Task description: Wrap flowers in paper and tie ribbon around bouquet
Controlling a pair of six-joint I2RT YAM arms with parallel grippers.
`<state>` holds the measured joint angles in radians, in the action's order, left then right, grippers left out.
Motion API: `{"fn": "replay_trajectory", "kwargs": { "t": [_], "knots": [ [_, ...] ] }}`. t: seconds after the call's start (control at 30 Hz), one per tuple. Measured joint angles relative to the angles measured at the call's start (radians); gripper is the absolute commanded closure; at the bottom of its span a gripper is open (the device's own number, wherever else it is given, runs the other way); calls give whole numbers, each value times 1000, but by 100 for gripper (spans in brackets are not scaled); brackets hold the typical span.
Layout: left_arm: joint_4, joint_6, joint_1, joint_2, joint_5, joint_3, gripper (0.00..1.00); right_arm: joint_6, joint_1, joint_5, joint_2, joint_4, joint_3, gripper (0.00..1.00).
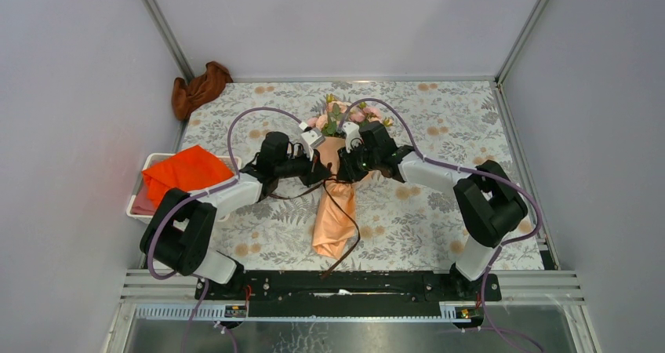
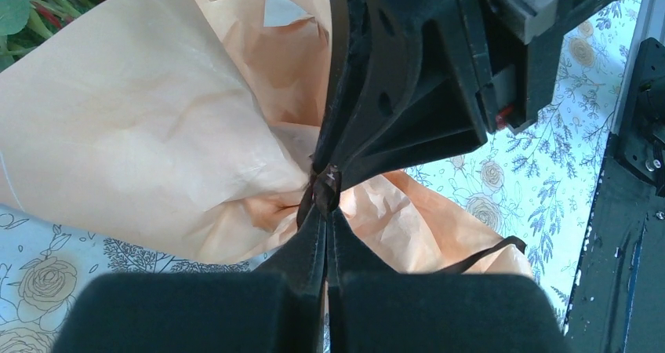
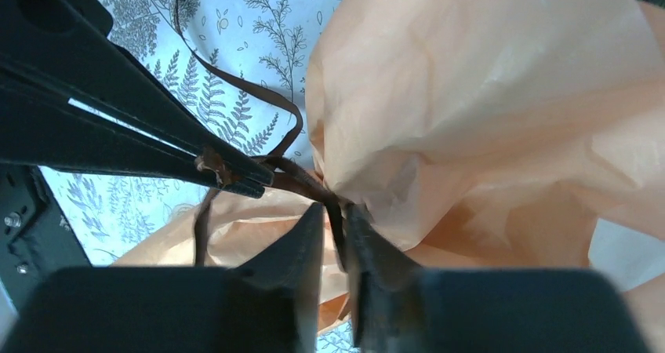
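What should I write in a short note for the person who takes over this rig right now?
Left gripper: shut on the ribbon at the waist of the bouquet.
Right gripper: jaws slightly apart, a ribbon strand between them; a firm hold is not evident.
Things: the bouquet lies in the middle of the table, flowers pointing to the far side, ribbon ends trailing toward the arms.
Done: the paper is wrapped around the flowers; the ribbon is gathered at the waist.
To do: probably tighten and finish the knot; I cannot tell whether one is formed.
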<state>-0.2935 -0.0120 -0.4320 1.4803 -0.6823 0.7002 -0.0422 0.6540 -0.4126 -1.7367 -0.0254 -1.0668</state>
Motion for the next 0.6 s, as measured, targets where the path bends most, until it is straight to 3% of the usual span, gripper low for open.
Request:
{"fn": "replay_trajectory", "kwargs": {
  "t": [0.13,0.5,0.6],
  "knots": [
    [-3,0,0,0,9,0,100,4,0,2,0,11,0,100],
    [-52,10,0,13,29,-15,100,-19,0,-124,87,11,50,98],
    [-66,27,0,23,35,-20,100,-32,0,-181,85,13,50,91]
  ]
}}
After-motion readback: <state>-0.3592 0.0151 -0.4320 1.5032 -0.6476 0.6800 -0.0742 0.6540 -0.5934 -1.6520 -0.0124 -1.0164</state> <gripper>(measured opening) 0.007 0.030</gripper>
